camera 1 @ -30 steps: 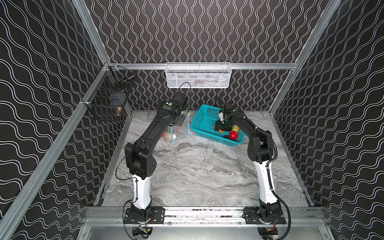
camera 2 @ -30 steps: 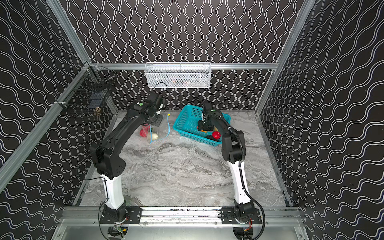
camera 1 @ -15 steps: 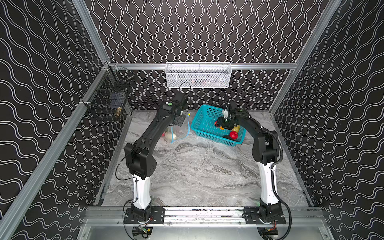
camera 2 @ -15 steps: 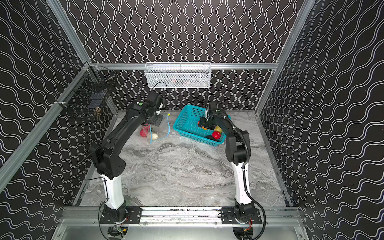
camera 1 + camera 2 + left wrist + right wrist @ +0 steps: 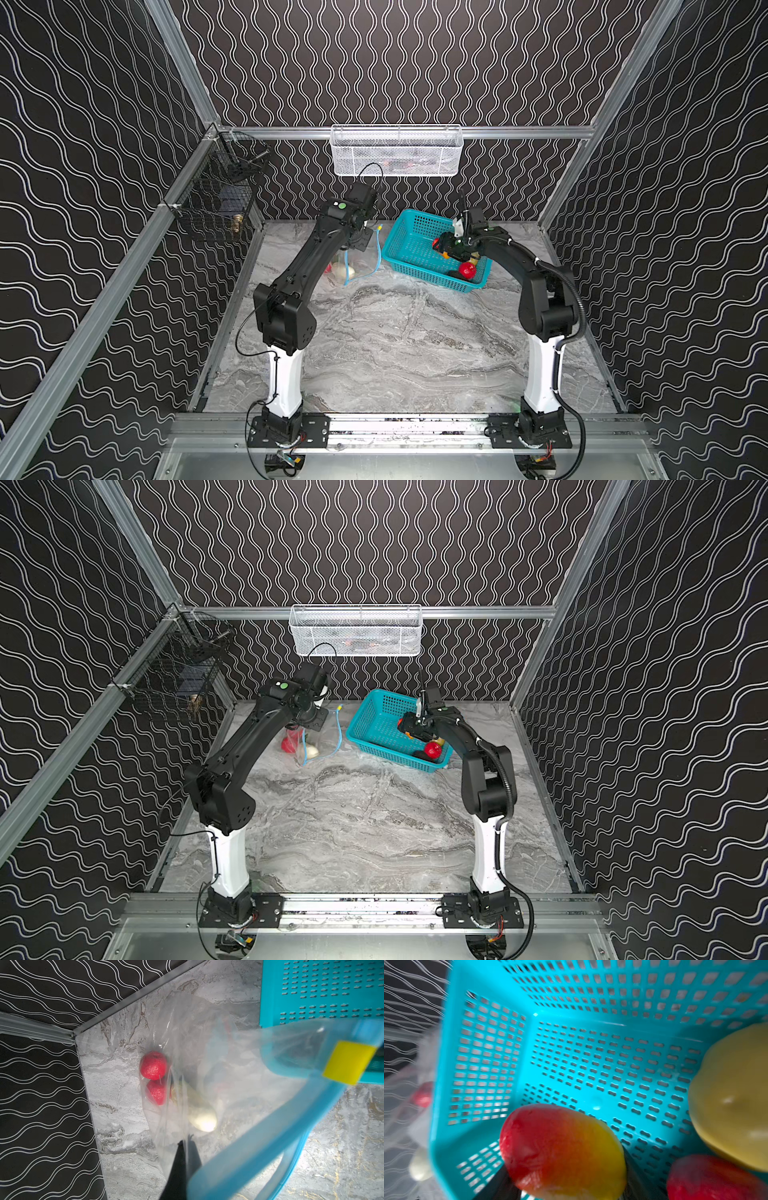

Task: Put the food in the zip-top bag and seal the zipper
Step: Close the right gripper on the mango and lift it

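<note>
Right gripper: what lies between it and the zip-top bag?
The teal basket's perforated side wall, as the right wrist view shows. The right gripper holds a red-yellow fruit inside the basket; the zip-top bag is outside it.

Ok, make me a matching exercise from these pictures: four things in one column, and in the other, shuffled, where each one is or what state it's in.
Things
1. red-and-yellow fruit
2. two red round fruits
3. yellow slider tab
4. left gripper

Places or states
A. shut on the plastic of the clear bag
B. lying inside the clear bag
C. sitting on the light blue zipper strip
D. held in the right gripper, over the teal basket

Pairs: 1-D, 2-B, 3-C, 4-A
</note>
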`<control>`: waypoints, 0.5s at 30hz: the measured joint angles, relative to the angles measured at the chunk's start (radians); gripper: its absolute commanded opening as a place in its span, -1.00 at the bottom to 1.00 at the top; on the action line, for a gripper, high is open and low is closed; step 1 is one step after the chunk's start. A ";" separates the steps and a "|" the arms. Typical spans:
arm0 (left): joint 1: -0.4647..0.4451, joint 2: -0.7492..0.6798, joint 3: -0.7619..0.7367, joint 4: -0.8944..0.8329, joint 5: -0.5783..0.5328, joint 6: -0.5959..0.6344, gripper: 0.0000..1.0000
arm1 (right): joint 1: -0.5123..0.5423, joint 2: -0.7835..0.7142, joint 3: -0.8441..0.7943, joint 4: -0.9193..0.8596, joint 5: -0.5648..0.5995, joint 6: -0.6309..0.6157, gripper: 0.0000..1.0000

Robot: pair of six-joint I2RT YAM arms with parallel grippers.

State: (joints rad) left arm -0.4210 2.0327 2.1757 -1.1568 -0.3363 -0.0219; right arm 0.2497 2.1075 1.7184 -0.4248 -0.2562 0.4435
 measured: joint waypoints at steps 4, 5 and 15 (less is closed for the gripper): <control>0.000 0.023 0.023 -0.014 0.001 -0.003 -1.00 | 0.000 -0.049 -0.085 0.090 -0.021 0.050 -0.22; 0.000 0.027 0.026 -0.016 0.001 -0.006 -1.00 | 0.000 -0.056 -0.099 0.111 -0.024 0.064 -0.21; 0.000 0.035 0.034 -0.021 0.019 -0.027 -1.00 | 0.000 -0.129 -0.216 0.253 -0.074 0.146 -0.22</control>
State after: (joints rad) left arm -0.4210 2.0682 2.2097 -1.1778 -0.3176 -0.0494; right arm 0.2497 1.9785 1.5021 -0.1715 -0.3302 0.5900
